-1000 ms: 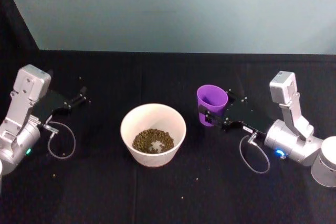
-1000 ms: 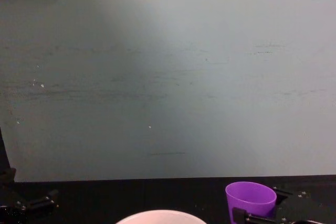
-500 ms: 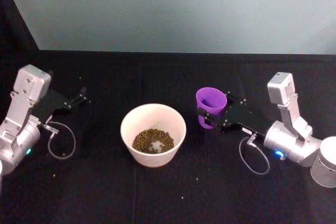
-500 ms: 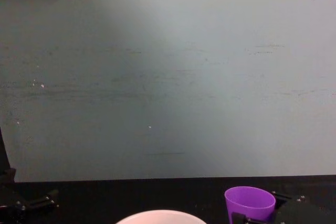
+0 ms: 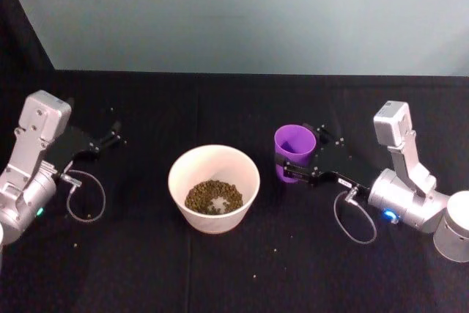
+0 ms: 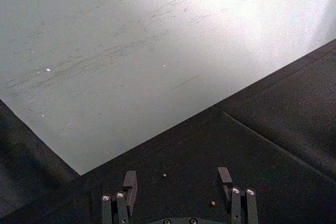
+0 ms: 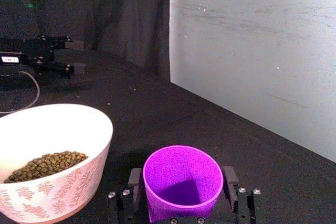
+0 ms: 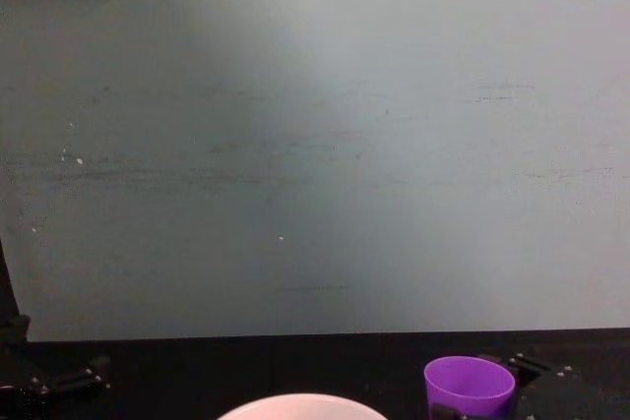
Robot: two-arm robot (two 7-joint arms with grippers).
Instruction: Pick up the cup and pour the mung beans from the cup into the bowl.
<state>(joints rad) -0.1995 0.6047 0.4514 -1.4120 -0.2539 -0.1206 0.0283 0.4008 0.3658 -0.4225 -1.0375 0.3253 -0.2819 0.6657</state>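
The purple cup (image 5: 294, 149) stands upright just right of the bowl (image 5: 176, 175), and its inside looks empty in the right wrist view (image 7: 182, 182). My right gripper (image 5: 291, 167) is opening around the cup, one finger on each side of its wall (image 7: 231, 183). The mung beans (image 5: 213, 196) lie in the bottom of the wide pale bowl (image 7: 94, 140); they show as a brownish-olive heap (image 7: 48, 163). The chest view catches the cup (image 8: 470, 385) and the bowl's rim (image 8: 300, 403) at its lower edge. My left gripper (image 5: 112, 137) rests open at the far left (image 6: 177, 179), holding nothing.
A black cloth covers the table, with a few stray beans (image 5: 275, 252) scattered on it. A pale blue-green wall (image 5: 249, 12) closes off the back. Cable loops hang beside both wrists (image 5: 86, 199).
The right gripper has lowered the cup a little beside the bowl, keeping it upright. The left arm has not moved.
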